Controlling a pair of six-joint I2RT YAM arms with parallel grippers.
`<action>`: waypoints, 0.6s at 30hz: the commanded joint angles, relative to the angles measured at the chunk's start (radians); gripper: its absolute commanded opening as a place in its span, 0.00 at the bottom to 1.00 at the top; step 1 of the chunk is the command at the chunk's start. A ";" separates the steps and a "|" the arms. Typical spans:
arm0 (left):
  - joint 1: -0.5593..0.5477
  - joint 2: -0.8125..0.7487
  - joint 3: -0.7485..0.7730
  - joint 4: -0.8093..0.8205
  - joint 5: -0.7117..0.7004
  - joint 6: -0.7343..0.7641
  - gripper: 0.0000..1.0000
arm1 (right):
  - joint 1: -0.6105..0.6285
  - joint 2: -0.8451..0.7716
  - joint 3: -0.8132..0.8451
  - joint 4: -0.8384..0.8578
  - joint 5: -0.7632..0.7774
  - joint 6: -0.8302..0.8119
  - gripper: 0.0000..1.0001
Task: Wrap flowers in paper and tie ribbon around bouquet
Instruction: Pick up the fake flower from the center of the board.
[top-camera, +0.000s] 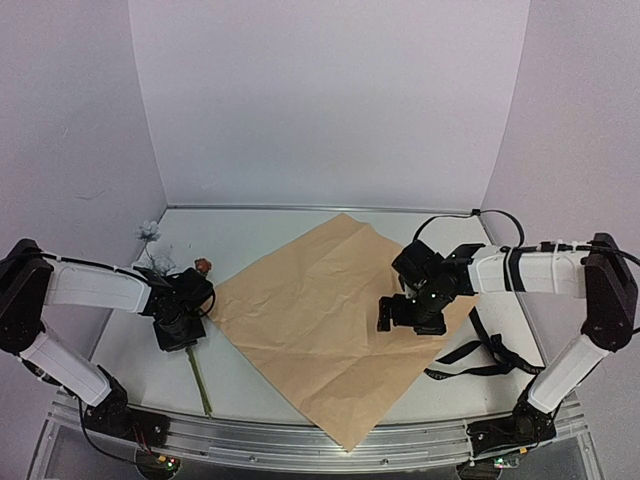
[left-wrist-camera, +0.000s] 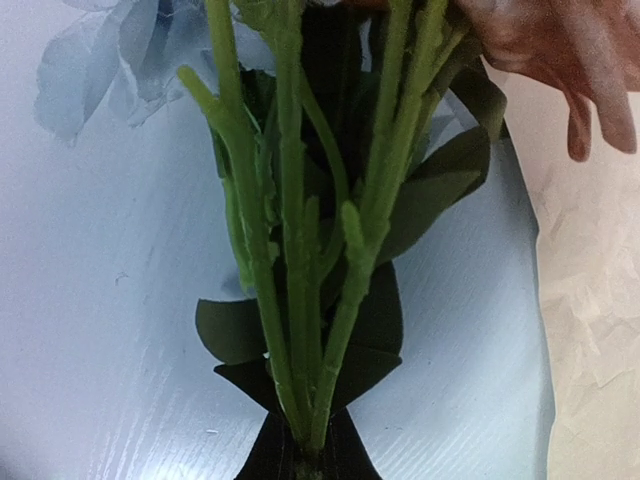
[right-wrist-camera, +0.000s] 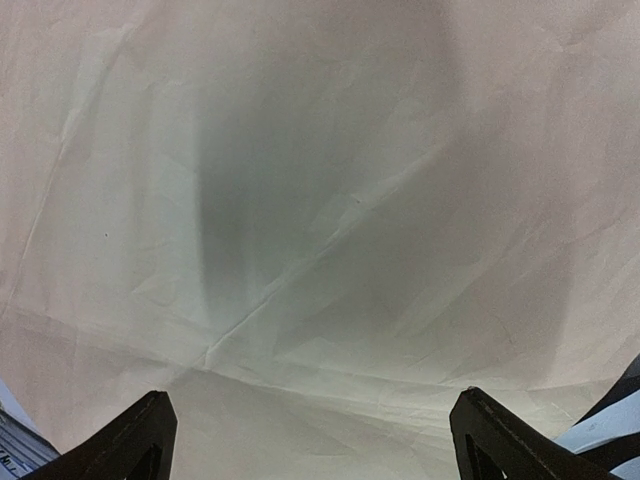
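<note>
We saw soft, even light from above, a broad grey shadow lying on the paper (right-wrist-camera: 330, 200) under the right wrist camera, a pale, washed-out overhead view, and the flowers (left-wrist-camera: 290, 250) slightly blurred near the left lens.

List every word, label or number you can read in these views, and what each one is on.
Readable text: none in any view.
ribbon: a black strip beside the right arm; any lettering on it is too small to make out from the top view.
paper, flowers, table: no print or label shows on them.
</note>
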 joint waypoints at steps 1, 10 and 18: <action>0.003 -0.064 0.093 -0.112 -0.123 0.051 0.00 | -0.009 0.023 0.081 -0.006 0.078 -0.031 0.98; 0.003 -0.173 0.250 -0.167 -0.193 0.228 0.00 | -0.117 -0.056 0.042 -0.066 0.160 -0.023 0.98; 0.003 -0.153 0.354 -0.191 -0.130 0.245 0.00 | -0.200 -0.118 -0.026 -0.098 0.176 0.025 0.98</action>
